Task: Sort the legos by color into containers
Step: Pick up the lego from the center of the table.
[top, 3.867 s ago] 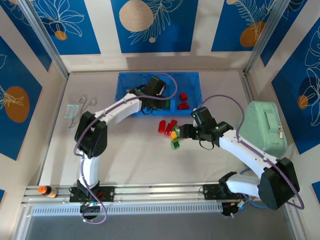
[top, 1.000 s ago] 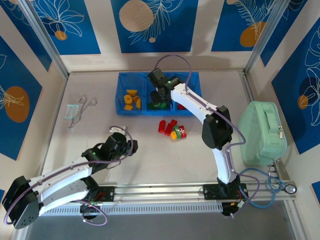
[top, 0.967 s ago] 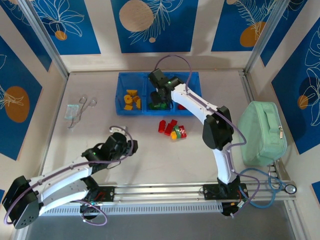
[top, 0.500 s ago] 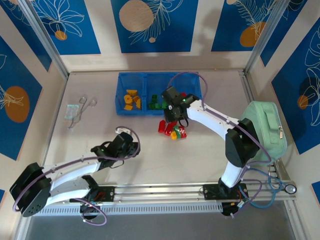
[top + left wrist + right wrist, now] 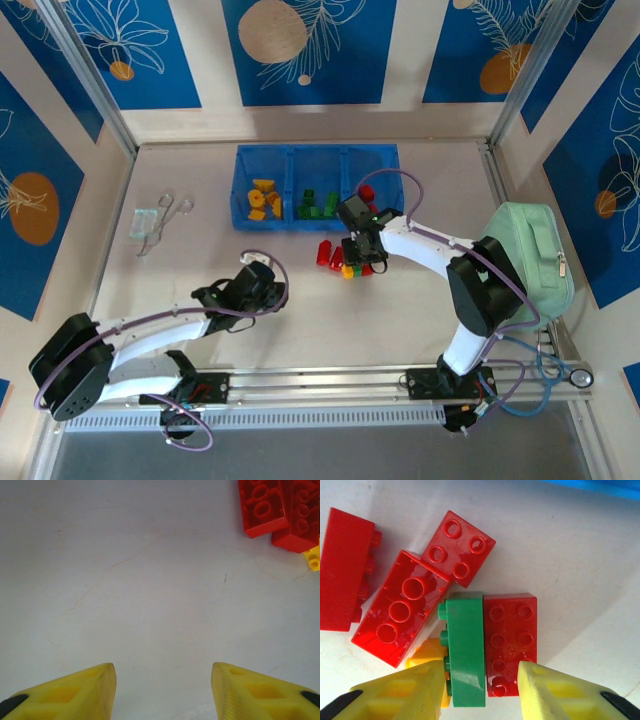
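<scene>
- You're at the pick step. Your right fingers are partly open and empty, straddling the glossy green brick in the pile at mid-frame of the top view, just below the translucent blue tray.
- Next, I'd guess: drop down and pinch its smooth long sides. Watch the studded red brick touching it. Then it goes in the middle compartment.
- Your left fingers are open and empty over bare surface.

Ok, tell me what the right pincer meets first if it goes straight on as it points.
Probably the green brick, lined up between the open fingers of the right pincer, a red brick touching it; depth is unclear.
</scene>
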